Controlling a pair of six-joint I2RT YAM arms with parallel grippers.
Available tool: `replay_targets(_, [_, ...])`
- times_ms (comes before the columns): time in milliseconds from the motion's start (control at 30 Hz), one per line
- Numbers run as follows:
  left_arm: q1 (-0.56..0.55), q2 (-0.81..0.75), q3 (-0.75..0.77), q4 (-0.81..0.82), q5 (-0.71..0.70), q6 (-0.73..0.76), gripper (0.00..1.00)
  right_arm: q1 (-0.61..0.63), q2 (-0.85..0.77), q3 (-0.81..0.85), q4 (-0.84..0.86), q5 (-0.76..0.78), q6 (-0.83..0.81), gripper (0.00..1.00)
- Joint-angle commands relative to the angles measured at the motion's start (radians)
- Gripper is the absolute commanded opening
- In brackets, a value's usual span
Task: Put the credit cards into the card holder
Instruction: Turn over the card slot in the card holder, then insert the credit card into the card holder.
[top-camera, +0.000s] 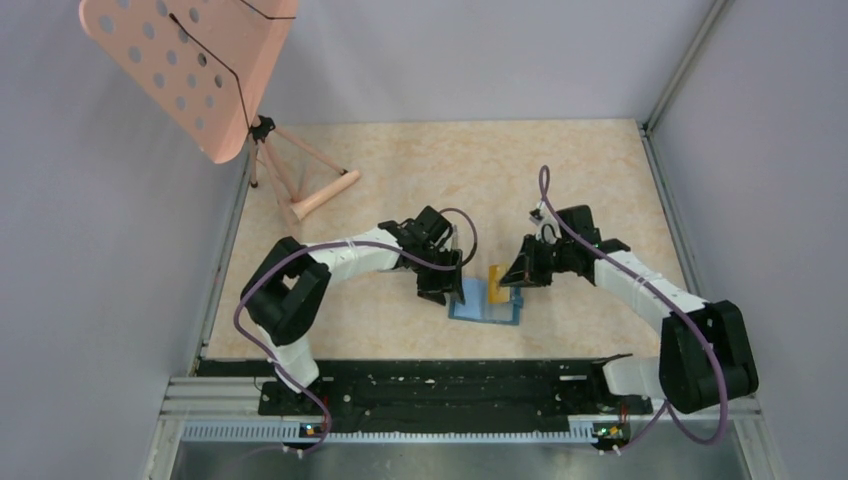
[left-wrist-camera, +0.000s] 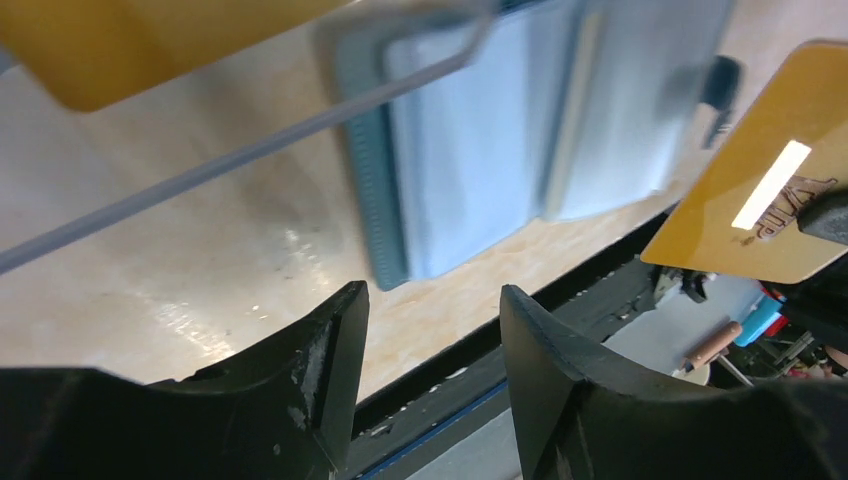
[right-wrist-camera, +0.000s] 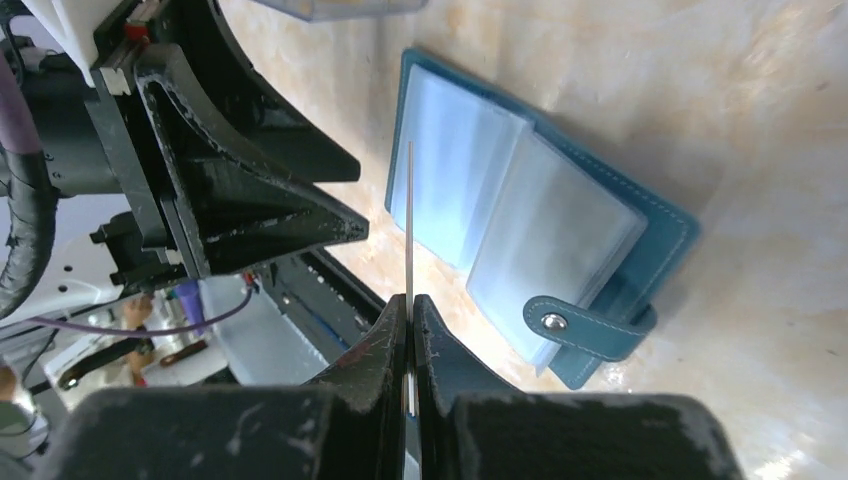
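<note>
Card (left-wrist-camera: 745, 195) pinched by right hand (right-wrist-camera: 410, 305), apparently over holder (right-wrist-camera: 570, 240).

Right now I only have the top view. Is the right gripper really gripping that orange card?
Observer: Yes. In its wrist view the right gripper is shut on the orange card, held edge-on.
Operator: Is the card holder unfastened?
Observer: Yes. The card holder lies open, light-blue pockets up, its snap tab loose.
Operator: And the left gripper?
Observer: The left gripper is open, with nothing between its fingers.
</note>
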Motion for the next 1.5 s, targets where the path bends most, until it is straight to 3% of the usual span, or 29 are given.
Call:
replay_targets(0, [0.016, -0.031, -0.057, 0.026, -0.025, -0.020, 0.56, 0.025, 0.049, -0.073, 0.189, -0.075, 0.090, 0.00])
replay_targets(133, [0.016, -0.002, -0.065, 0.036, -0.023, -0.020, 0.54, 0.025, 0.097, -0.105, 0.250, -0.071, 0.105, 0.00])
replay_targets(700, [-0.019, 0.099, -0.039, 0.119, 0.098, -0.029, 0.13, -0.031, 0.206, -0.114, 0.220, -0.066, -0.014, 0.00])
replay_targets(833, [-0.019, 0.092, -0.044, 0.119, 0.092, -0.031, 0.13, -0.048, 0.215, -0.118, 0.211, -0.063, -0.037, 0.00])
replay_targets(1000, [-0.019, 0.068, -0.045, 0.076, 0.032, -0.029, 0.22, -0.048, 0.245, -0.125, 0.244, -0.098, -0.040, 0.00])
replay_targets(1200, [-0.017, 0.051, -0.048, 0.028, -0.042, -0.026, 0.22, -0.048, 0.277, -0.128, 0.278, -0.150, -0.031, 0.00])
replay_targets(1467, [-0.014, 0.105, -0.025, 0.021, -0.015, -0.021, 0.11, -0.048, 0.316, -0.121, 0.297, -0.215, -0.030, 0.00])
